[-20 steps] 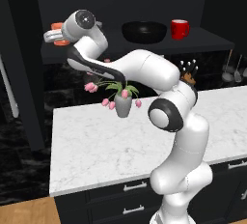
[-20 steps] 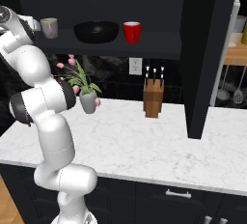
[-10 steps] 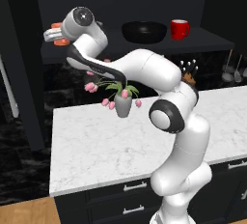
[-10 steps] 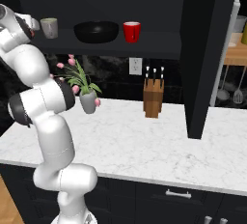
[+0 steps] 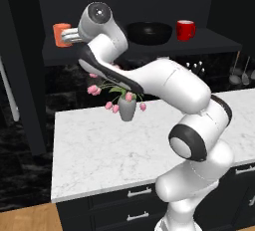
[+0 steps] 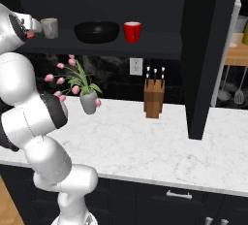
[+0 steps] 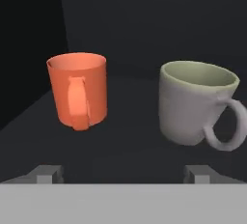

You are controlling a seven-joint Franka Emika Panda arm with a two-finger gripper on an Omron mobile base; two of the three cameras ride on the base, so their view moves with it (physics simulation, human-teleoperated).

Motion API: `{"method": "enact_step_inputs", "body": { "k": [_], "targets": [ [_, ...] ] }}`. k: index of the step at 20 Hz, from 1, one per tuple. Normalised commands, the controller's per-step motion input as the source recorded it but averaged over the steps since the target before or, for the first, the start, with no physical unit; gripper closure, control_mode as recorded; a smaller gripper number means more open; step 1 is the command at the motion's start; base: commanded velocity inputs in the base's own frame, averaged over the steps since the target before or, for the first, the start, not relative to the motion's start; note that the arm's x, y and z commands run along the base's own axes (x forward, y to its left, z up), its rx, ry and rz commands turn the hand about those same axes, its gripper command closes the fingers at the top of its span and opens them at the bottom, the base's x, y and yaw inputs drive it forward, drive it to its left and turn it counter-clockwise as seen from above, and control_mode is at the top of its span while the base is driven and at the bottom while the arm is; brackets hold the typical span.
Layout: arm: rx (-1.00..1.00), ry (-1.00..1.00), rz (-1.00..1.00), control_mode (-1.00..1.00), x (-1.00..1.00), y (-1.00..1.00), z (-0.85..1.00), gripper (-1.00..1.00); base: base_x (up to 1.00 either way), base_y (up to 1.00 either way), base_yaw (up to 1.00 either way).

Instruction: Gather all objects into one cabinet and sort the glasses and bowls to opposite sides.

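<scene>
Four objects: all stand on the cabinet shelf point(image 5: 149, 48); three mugs, one bowl
Mugs, left end: orange mug point(image 7: 78, 89) and pale grey-white mug point(image 7: 195, 102) side by side, apart, upright
Gripper point(image 7: 124, 174): jaws spread wide, holding nothing; low on the shelf just short of the two mugs
Key relation: both mugs lie straight ahead of the fingertips point(image 7: 47, 174), orange toward the left tip, grey toward the right; orange handle faces the hand
Black bowl point(image 5: 149, 32): mid-shelf, right of the hand
Red mug point(image 5: 185, 29): just right of the bowl, apart from the other two; judged still unsorted
Other counts: one vase of tulips point(image 5: 127, 107); one knife block point(image 6: 153, 97)
</scene>
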Motion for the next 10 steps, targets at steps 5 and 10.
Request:
{"method": "enact_step_inputs", "body": {
  "k": [5,10],
  "targets": [
    [0.09,-0.02,-0.02,-1.0,-0.48,-0.77,-0.22,-1.0,0.0,0.0,0.0],
    [0.09,-0.01,-0.03,-1.0,-0.39,-0.69,-0.03,-1.0,0.0,0.0,0.0]
  ]
}}
